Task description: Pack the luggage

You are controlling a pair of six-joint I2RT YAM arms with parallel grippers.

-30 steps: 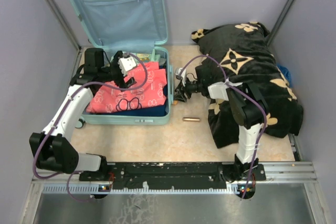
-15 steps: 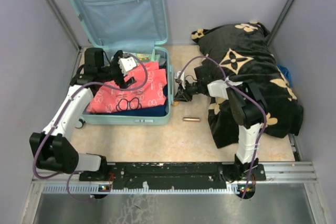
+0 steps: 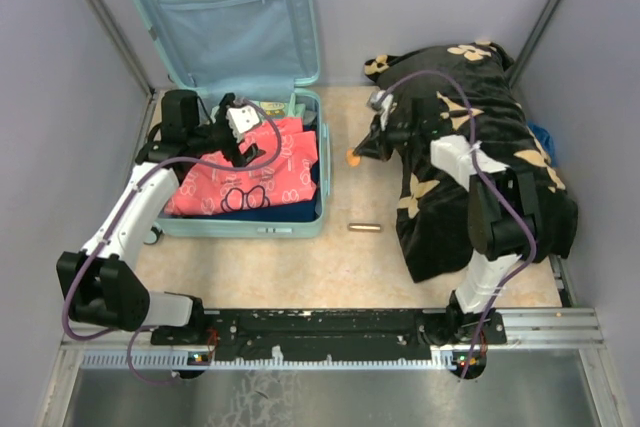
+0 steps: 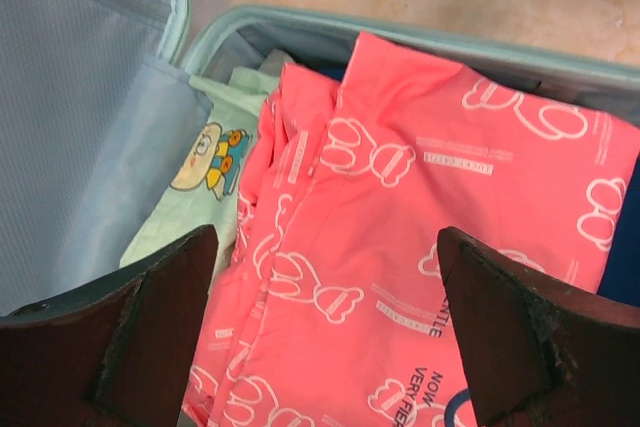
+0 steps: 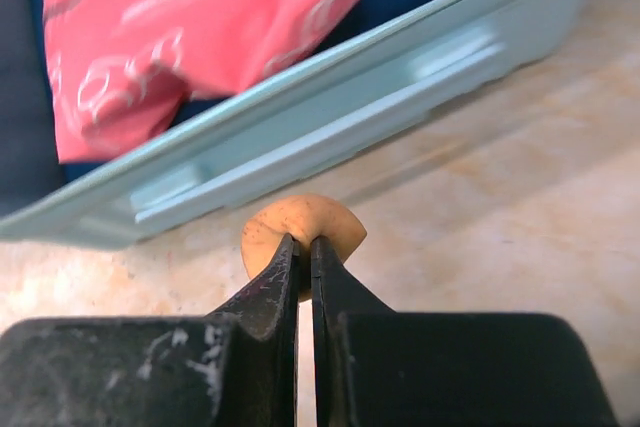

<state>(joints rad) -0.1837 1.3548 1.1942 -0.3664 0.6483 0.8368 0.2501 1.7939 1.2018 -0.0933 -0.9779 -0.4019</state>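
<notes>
While the luggage (image 3: 230,7) lies open at back-left, the left gripper (image 3: 240,150) hovers over it. Left wrist: jaws spread wide above pink cloth (image 4: 400,207). Right wrist: the right gripper (image 5: 305,247) pinches a tan lump (image 5: 305,219) beside the luggage's wall.

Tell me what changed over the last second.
The right gripper closed on a small orange-tan object beside the luggage and shifted slightly away from the arm bases. The left gripper stays open over the pink garment; the brass cylinder hasn't moved.
</notes>
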